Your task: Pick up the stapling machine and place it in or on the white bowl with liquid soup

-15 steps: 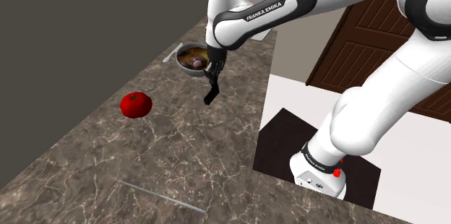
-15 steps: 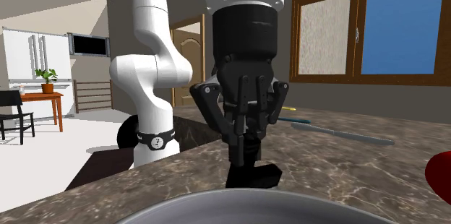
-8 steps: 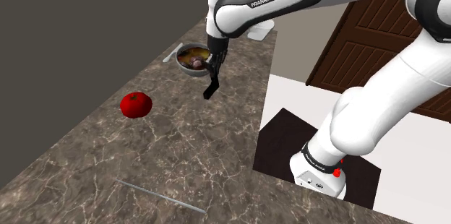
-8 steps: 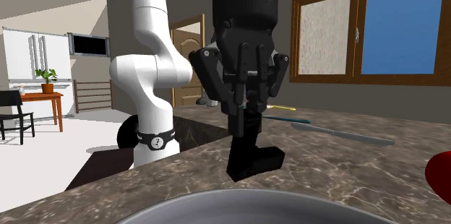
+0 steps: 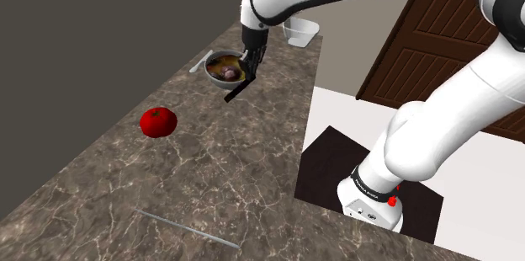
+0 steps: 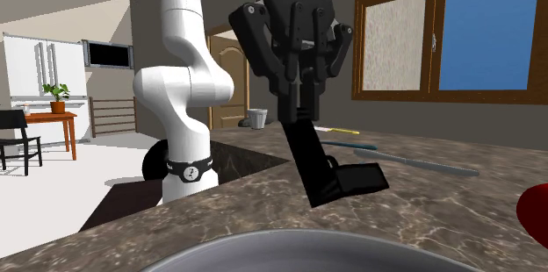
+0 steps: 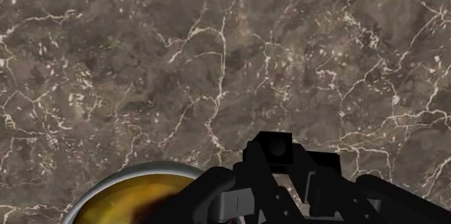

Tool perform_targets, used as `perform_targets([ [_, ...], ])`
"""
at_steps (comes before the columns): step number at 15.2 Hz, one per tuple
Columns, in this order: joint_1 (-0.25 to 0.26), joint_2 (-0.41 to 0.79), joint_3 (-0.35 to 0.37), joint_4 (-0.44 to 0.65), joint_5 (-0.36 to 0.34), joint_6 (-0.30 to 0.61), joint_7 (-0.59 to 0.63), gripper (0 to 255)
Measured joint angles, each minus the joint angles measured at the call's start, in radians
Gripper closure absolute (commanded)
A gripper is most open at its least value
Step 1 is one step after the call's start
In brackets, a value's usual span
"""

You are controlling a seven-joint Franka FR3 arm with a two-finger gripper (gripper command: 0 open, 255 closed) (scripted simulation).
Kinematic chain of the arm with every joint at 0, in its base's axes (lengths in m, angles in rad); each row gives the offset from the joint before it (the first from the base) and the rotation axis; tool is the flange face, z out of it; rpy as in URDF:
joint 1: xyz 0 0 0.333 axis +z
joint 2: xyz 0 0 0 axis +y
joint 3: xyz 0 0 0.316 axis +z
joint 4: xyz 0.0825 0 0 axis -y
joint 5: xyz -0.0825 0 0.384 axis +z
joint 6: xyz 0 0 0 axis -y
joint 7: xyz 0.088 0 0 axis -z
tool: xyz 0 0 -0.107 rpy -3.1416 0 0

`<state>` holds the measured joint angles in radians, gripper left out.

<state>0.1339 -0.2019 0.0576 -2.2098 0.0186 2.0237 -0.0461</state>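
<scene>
Stapler: black and long. It hangs slanted, with its thin end up in the gripper and its wide end lowest.
Where the stapler is: up in the air over the counter, just beside the bowl. It is not in the bowl.
Gripper: all black and pointing down. Its two fingers squeeze tight on the top end of the stapler.
Bowl: round and grey, with yellow-brown soup and some dark lumps in it. It sits on the counter close to the dark wall. In the wrist view its rim shows just beside the fingers.
Counter: brown stone with thin pale lines all over.
Tomato: red and round. It sits on the counter, well apart from the bowl, toward the shoulder view's left.
Thin grey stick: lies flat on the counter, far from the bowl. I cannot tell what it is.
White cup: stands at the far end of the counter, behind the arm.
Arm: big and white with dark joints. It bends up from the stand and reaches over the counter.
Stand: a dark box on the pale floor, next to the counter.
Door: brown wood, behind the arm.
Window: blue, in a brown wood frame.
</scene>
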Motion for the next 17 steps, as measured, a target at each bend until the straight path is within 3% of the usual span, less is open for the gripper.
perform_targets([
  [17, -0.009, 0.001, -0.013, 0.212, -0.004, -0.211, -0.017, 255],
])
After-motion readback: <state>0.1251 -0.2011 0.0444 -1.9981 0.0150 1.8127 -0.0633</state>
